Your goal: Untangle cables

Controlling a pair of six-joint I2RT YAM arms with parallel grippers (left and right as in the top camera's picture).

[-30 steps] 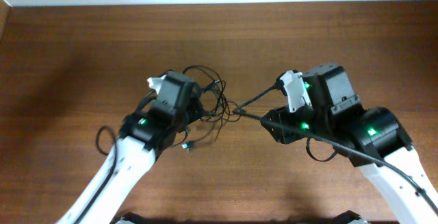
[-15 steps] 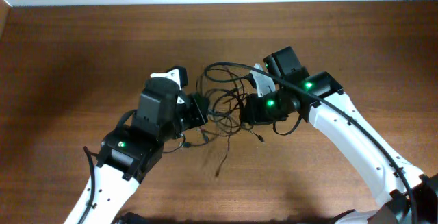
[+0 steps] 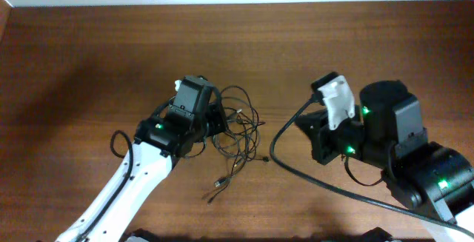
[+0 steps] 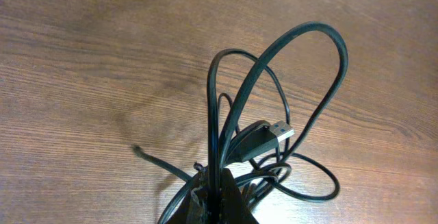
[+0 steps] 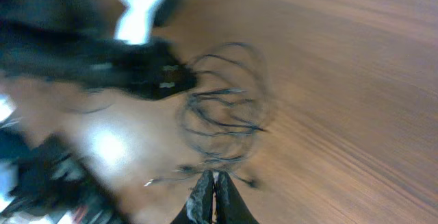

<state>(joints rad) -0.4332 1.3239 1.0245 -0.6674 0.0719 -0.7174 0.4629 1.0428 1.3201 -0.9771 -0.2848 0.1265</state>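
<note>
Up close, my left claw (image 4: 217, 195) pinches the cables (image 3: 238, 129) at their root, with loops and a flat plug (image 4: 272, 133) fanning out ahead over the table (image 3: 89, 64). Farther off, my right claw (image 5: 214, 196) is pressed together, apparently on nothing, well apart from the tangle. The tangle lies to its left, nearer the left arm, one loose tail (image 3: 221, 181) trailing back toward me. The next reach likely falls to the right.
</note>
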